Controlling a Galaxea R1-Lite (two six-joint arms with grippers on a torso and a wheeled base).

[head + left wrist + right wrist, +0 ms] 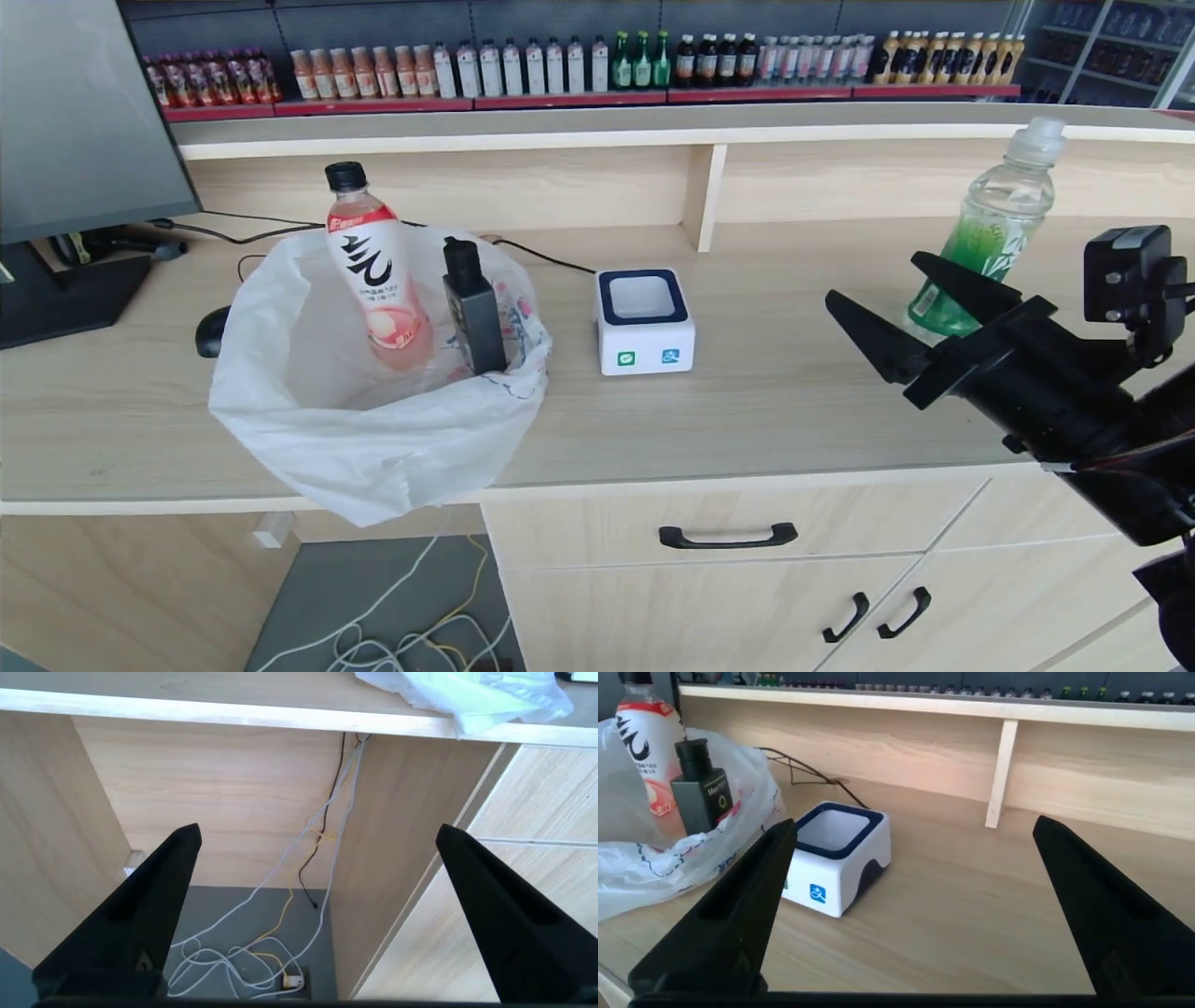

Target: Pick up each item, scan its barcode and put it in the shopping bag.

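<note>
Plainly, one item is left to bag, and the right arm is nearer.
Clear ribbed plastic bottle with green label (999, 224) stands upright, well right of the white cube-shaped scanner (644, 322), just beyond the right gripper (875, 280), whose black tapered fingers are spread and empty. Left gripper (318, 833), fingers also apart, hangs lower than the scanner. Crinkled white plastic shopping bag (373, 439) sits left of the scanner.

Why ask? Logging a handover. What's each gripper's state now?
Left gripper: open, holding nothing.
Right gripper: open, holding nothing.

Counter (747, 420) — shopping bag (373, 448), scanner (644, 322), green bottle (994, 233)
</note>
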